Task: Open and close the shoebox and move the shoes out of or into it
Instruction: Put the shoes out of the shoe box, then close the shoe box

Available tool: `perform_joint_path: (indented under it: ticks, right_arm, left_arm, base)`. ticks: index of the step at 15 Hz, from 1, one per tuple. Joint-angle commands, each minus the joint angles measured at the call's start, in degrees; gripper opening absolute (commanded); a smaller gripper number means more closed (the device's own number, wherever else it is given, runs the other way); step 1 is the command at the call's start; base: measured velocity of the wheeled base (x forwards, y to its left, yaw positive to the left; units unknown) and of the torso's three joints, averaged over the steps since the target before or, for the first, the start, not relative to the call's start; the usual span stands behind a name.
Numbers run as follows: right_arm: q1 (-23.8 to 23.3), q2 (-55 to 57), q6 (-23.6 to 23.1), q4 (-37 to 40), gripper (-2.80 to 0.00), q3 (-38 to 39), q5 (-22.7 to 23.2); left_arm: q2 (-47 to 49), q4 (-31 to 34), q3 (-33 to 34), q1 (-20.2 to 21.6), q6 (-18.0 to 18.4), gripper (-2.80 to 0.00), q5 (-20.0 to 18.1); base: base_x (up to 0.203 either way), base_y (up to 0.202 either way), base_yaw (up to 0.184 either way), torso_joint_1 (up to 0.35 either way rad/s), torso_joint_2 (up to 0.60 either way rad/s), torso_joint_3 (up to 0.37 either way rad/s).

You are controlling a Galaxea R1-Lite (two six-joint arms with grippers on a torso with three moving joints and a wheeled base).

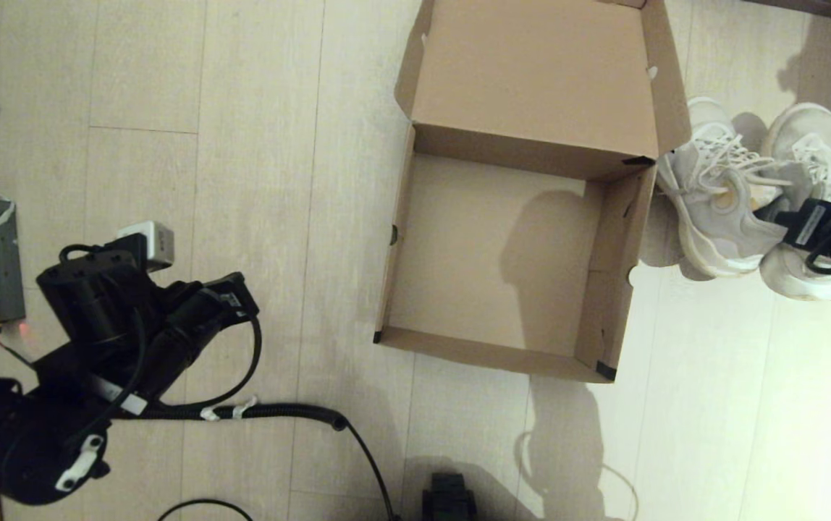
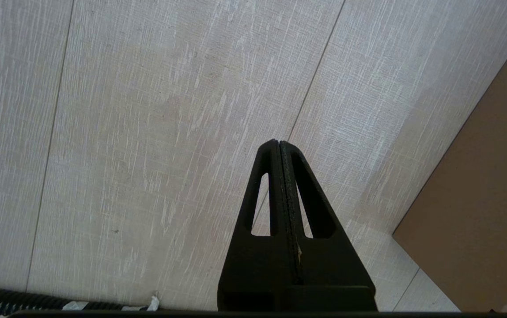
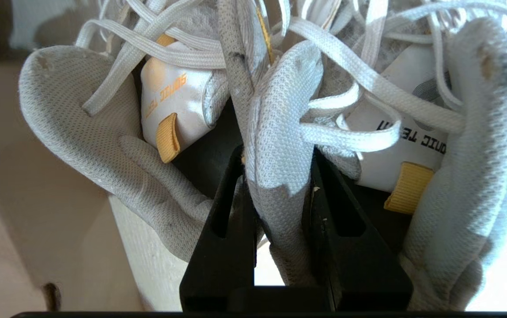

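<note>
The box (image 1: 509, 253) lies open on the floor (image 1: 256, 145), lid folded back toward 12 o'clock, its inside bare; the shoes (image 1: 756, 195) stand side by side on the floor at its 3 o'clock, the nearer one just beside the box wall. The right hand (image 3: 280, 176) is clamped on the two inner collars of the shoes pressed together, one finger inside each shoe, so the step in hand looks like setting the pair down on the floor beside the box. The next move, as I judge it, calls for opening the right hand and letting go of the shoes on the floor at the box's 3 o'clock. The left hand (image 2: 280, 145) is parked over bare floor at the box's 9 o'clock, fingers together and holding nothing. In the head view the right arm is cut off at the frame edge and covers the heels, so whether the soles rest on the floor or are slightly raised is probably not decidable
</note>
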Motion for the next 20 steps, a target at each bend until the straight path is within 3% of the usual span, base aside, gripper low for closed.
perform_joint_path:
  ticks: [1, 4, 5, 6, 11, 13, 14, 15, 20]
  right_arm:
    - [0.23, 2.70, 0.19, -0.12, -2.80, 0.94, 0.78]
    - [0.31, 3.78, 0.31, -0.23, -2.80, 0.94, 1.94]
    - [0.31, 3.78, 0.24, -0.23, -0.34, 0.87, 1.86]
    - [0.31, 3.74, 0.34, -0.19, 0.00, 0.83, 1.67]
    - [0.14, 2.62, 0.34, -0.06, 0.00, 1.32, 1.14]
    - [0.13, -1.08, 0.43, 0.23, 0.00, 1.72, 1.26]
    - [0.30, -3.23, 0.46, 0.46, -2.54, 1.88, 1.39]
    - [1.74, -4.86, 0.45, 0.58, -2.80, 1.77, 1.47]
    - [11.03, -1.86, 1.79, 0.08, -2.80, -0.34, 1.56]
  left_arm:
    - [0.50, -0.39, -0.21, -0.04, -0.01, -2.80, 0.02]
    - [0.30, -0.39, 0.14, 0.00, -0.01, -2.80, 0.02]
    - [0.49, -0.39, 0.40, 0.00, -0.01, -2.80, 0.11]
    - [0.41, -0.39, 0.49, -0.09, -0.06, -2.80, 0.11]
    - [-0.11, -0.39, 0.59, -0.09, 0.64, -2.80, 0.11]
    - [-0.06, -0.39, -0.16, -0.17, 2.47, -2.80, -0.09]
    - [0.46, -0.39, -1.67, -0.61, 2.64, -2.80, -0.59]
    - [1.65, -0.36, -3.86, -1.43, 3.07, -2.80, -1.36]
    - [10.79, -0.27, -14.00, -6.03, 8.96, -2.80, -2.19]
  base:
    - [0.000, 0.000, 0.000, 0.000, 0.00, 0.000]
    - [0.000, 0.000, 0.000, 0.000, 0.00, 0.000]
    - [0.000, 0.000, 0.000, 0.000, 0.00, 0.000]
    - [0.000, 0.000, 0.000, 0.000, 0.00, 0.000]
    - [0.000, 0.000, 0.000, 0.000, 0.00, 0.000]
    - [0.000, 0.000, 0.000, 0.000, 0.00, 0.000]
    - [0.000, 0.000, 0.000, 0.000, 0.00, 0.000]
    - [0.000, 0.000, 0.000, 0.000, 0.00, 0.000]
    - [0.000, 0.000, 0.000, 0.000, 0.00, 0.000]
